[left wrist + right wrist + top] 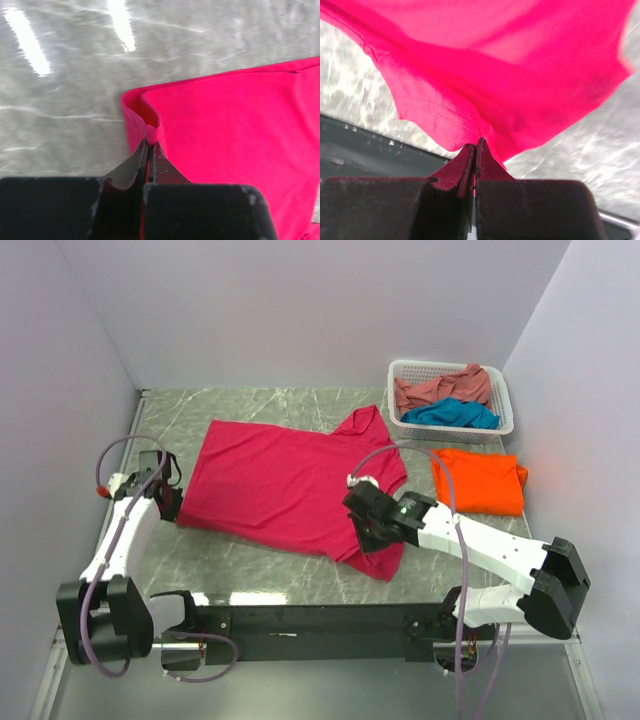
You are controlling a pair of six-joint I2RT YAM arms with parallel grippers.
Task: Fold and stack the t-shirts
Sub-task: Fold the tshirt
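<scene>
A grey marble-patterned tabletop (270, 405), boxed by pale lilac walls (300, 300), carries the magenta-pink cloth t-shirt (280, 485) spread across its centre, with bare stone behind it and along the near edge. The left gripper (149, 146) is pinched tight on the shirt's near-left corner, and the right gripper (476, 145) is clamped on its near-right edge. A folded bright orange t-shirt (480, 482) lies by the right wall, just before the white plastic lattice basket (400, 372) holding the teal-blue t-shirt (455, 415) and the dusty salmon-pink t-shirt (440, 388).

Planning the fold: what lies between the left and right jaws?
The magenta-pink cloth t-shirt, spread on the grey marbled table, as the top view shows.
</scene>
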